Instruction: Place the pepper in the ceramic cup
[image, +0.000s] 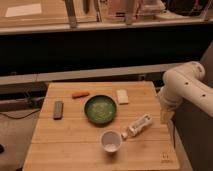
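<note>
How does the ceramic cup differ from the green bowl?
The ceramic cup is white and smaller; the green bowl is dark green and wider. The cup stands near the table's front edge, the bowl mid-table. Both are round, upright and open-topped. The claw hangs beside the table's right edge.

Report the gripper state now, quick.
Gripper: state cannot be told; it hangs by the table's right edge, far from the pepper.

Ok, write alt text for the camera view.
A wooden table holds a pepper at the back left, a green bowl mid-table and a ceramic cup near the front. The robot's gripper hangs beside the table's right edge.
</note>
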